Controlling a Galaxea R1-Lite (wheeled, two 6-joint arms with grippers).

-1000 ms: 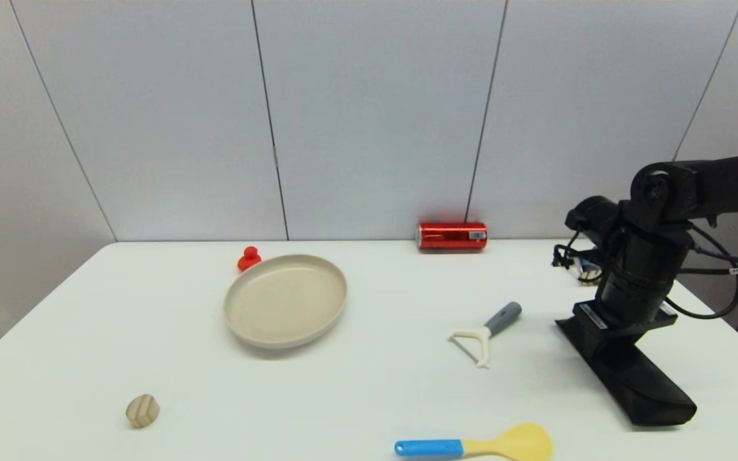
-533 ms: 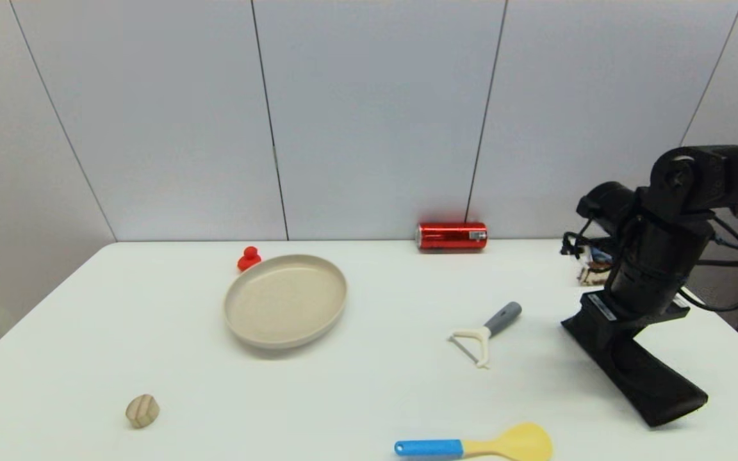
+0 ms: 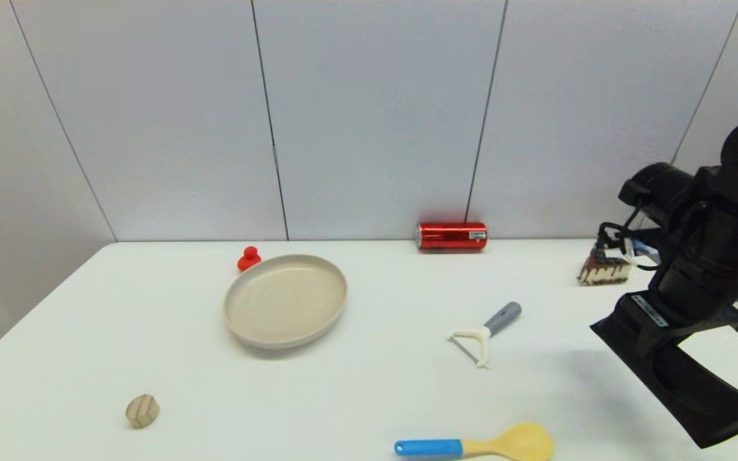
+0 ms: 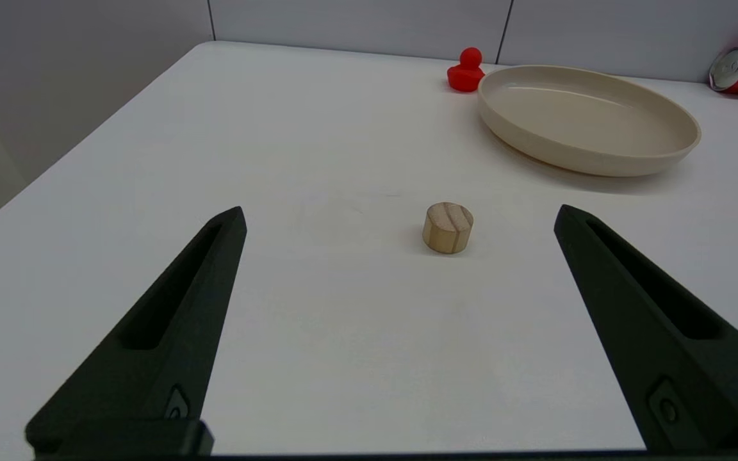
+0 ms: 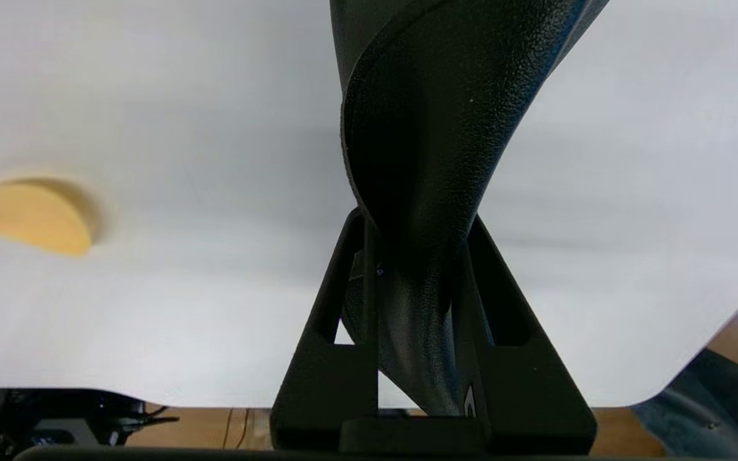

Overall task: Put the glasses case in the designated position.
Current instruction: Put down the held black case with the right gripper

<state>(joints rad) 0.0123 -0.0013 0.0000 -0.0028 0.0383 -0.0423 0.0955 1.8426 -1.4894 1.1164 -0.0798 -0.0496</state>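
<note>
We found the right gripper (image 5: 417,237) clamped on the glasses case (image 3: 683,371), left gripper (image 4: 401,218) spread open; we judged a firm, level carry advisable.

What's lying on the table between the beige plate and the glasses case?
In the head view, only the peeler lies between the plate and the glasses case.

White table (image 3: 151,307) held a beige plate (image 3: 286,299), with a small red toy (image 3: 249,258) just behind its left rim. Red can (image 3: 451,235) lay on its side against the wall. Peeler (image 3: 485,331) sat mid-right, blue-handled yellow spoon (image 3: 475,444) at the front edge, wooden block (image 3: 142,410) front-left, cake slice (image 3: 603,271) far right.
</note>
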